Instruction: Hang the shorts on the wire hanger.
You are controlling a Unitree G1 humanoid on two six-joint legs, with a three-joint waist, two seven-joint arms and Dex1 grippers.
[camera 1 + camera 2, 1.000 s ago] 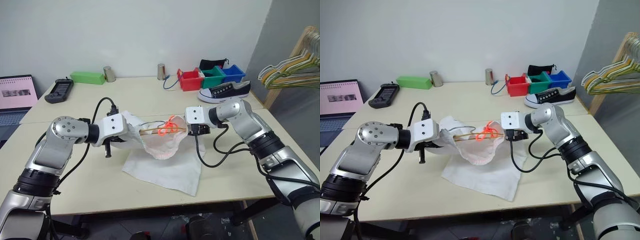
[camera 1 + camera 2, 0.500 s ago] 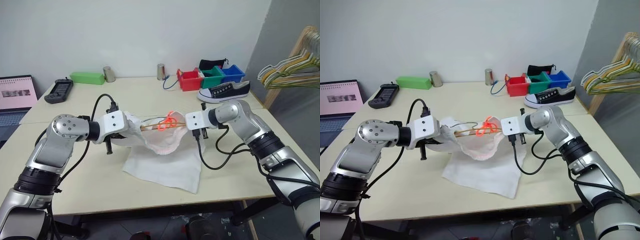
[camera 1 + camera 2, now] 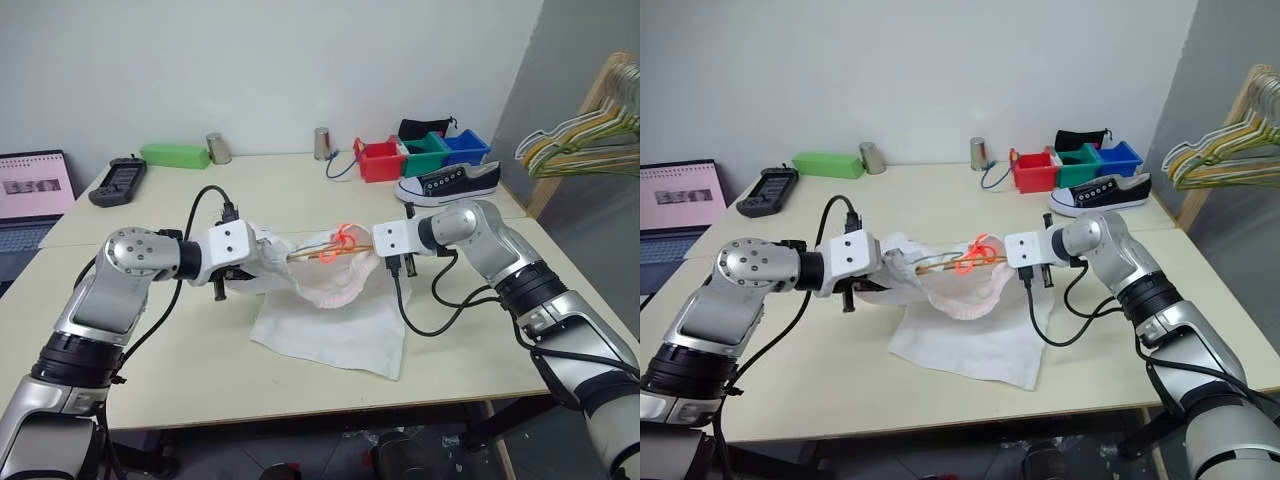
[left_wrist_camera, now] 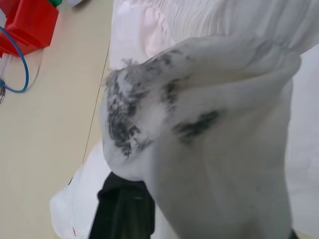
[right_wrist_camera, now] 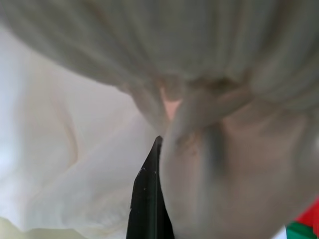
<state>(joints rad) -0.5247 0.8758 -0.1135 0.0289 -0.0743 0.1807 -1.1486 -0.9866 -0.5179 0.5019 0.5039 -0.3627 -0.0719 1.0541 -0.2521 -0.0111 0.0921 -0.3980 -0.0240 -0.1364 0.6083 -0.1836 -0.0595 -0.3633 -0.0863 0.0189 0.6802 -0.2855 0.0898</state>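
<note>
Shorts point(image 3: 325, 300) are trailing onto the near table point(image 3: 180, 380), their waistband lifted between my hands. My right gripper point(image 3: 1012, 258) is pinching the waistband's right end, fingers pressed together. My left gripper point(image 3: 880, 272) is buried in cloth; I cannot tell its spread. The wire hanger point(image 3: 940, 264) is lying across the opening by the orange drawstring point(image 3: 975, 250). I judge I should be keeping the waistband taut while threading the wire. Spare hangers point(image 3: 575, 140) are hanging beyond.

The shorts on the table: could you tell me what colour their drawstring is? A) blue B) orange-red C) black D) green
B: a bright orange-red drawstring loops at the raised waistband of the white shorts, next to the thin wire hanger that runs across the opening.
</note>
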